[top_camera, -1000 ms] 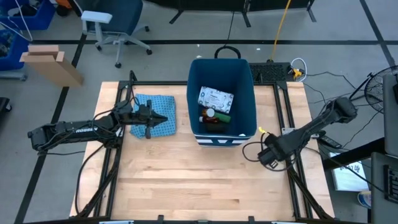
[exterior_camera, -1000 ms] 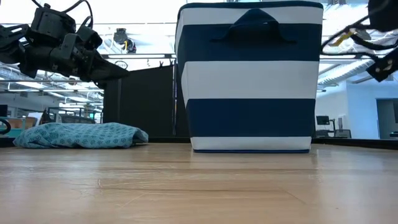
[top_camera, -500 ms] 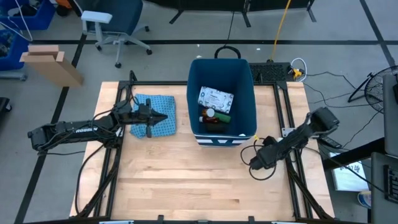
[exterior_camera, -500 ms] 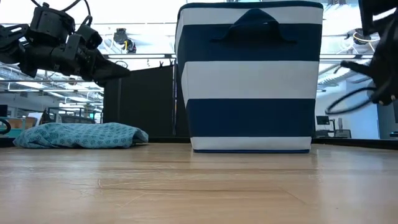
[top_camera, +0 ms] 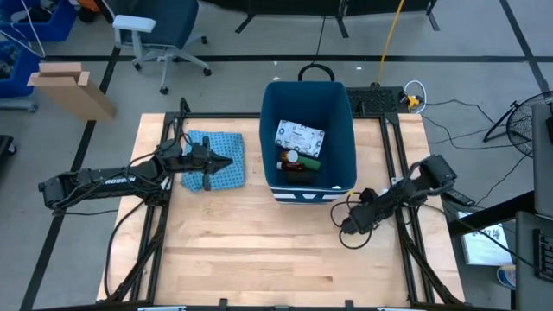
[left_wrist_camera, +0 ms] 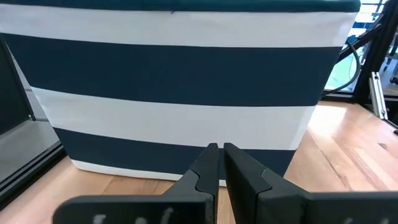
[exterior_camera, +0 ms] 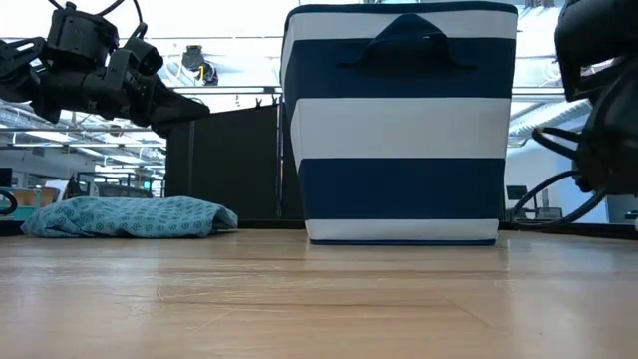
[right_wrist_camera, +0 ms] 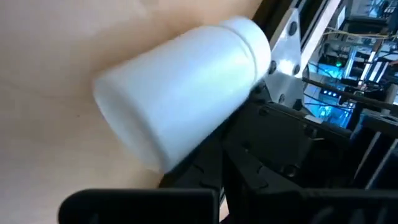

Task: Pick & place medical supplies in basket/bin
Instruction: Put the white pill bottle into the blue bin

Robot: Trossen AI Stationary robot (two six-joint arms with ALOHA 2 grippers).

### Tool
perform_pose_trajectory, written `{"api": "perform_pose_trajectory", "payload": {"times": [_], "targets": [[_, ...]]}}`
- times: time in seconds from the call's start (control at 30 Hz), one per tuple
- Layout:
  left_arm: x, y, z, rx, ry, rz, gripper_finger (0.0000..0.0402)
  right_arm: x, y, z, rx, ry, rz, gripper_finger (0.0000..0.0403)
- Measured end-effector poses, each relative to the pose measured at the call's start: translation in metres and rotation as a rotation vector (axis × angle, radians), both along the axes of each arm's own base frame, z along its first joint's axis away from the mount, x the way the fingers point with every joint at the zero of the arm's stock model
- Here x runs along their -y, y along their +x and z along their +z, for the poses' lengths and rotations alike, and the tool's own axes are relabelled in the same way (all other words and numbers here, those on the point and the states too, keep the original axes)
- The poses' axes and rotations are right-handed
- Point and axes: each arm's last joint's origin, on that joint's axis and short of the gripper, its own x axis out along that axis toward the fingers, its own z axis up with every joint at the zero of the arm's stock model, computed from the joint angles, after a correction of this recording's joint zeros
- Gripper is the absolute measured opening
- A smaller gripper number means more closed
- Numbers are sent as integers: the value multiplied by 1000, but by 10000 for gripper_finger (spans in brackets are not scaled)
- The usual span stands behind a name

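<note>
High view: the bin [top_camera: 346,138] stands on the table [top_camera: 259,259], its striped short side facing the near edge. Inside lie a white packet [top_camera: 299,136], a dark bottle [top_camera: 294,164] and a green cylinder [top_camera: 309,161]. The left gripper [top_camera: 226,164] hangs over the cloth [top_camera: 226,145] left of the bin, tips toward the bin. The right gripper [top_camera: 347,226] sits low, right of the bin's striped end; whether it carries anything cannot be made out here.

Low view: the bin's striped wall [exterior_camera: 399,130] fills the middle and hides its contents. The left gripper [exterior_camera: 184,108] hovers above the cloth [exterior_camera: 130,216], left of the bin. The right arm [exterior_camera: 598,110] is only a dark shape at the bin's right.

Left wrist view: the left gripper [left_wrist_camera: 220,149] has its fingers [left_wrist_camera: 205,168] nearly together, gripping nothing, aimed at the bin's stripes [left_wrist_camera: 174,118].

Right wrist view: only here a white bottle [right_wrist_camera: 180,93] shows, lying sideways by the right gripper [right_wrist_camera: 214,140], outside the bin.
</note>
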Motion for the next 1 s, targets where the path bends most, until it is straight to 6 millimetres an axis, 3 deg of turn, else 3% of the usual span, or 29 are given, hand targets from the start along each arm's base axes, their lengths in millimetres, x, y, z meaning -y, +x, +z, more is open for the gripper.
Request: {"api": "perform_pose_trajectory", "payload": {"times": [0.23,0.43,0.63,1.0], "targets": [[0,0,0,0,-3,0,26,-3,9,-1,46,69,15,0],[0,0,0,2,-30,1,26,-16,11,27,77,95,45,0],[0,0,0,2,-31,-2,26,-26,9,57,273,276,92,0],[0,0,0,-1,-19,-3,26,-21,-4,93,532,456,173,0]]}}
